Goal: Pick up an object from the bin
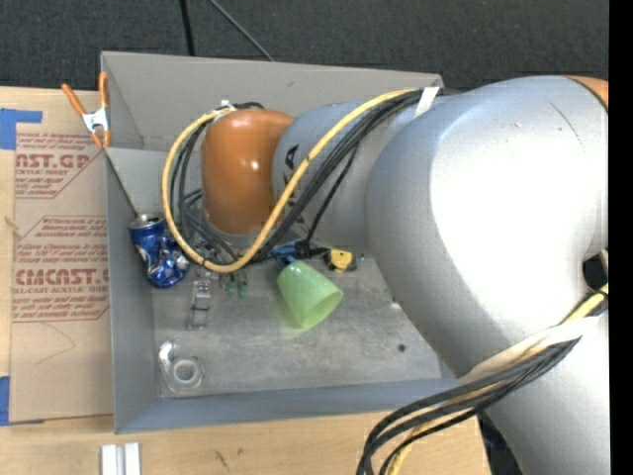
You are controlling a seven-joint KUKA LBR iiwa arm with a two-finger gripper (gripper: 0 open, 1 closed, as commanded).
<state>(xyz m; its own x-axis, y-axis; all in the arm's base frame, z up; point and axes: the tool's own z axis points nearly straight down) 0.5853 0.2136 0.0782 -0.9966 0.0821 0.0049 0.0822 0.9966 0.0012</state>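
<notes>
My gripper [202, 301] reaches down below the orange wrist cover to the bin floor at the left middle. A crushed blue drink can [155, 251] lies just to its left, against the bin's left wall. A light green plastic cup [308, 296] lies on its side to the right of the gripper. A small clear round piece [182, 369] sits in the front left corner, below the gripper. Nothing shows in the gripper's grasp.
A small yellow and black item [339, 259] and a blue bit [288, 252] lie behind the green cup, partly under the cables. The thick grey arm covers the bin's right half. Bare grey floor runs along the front.
</notes>
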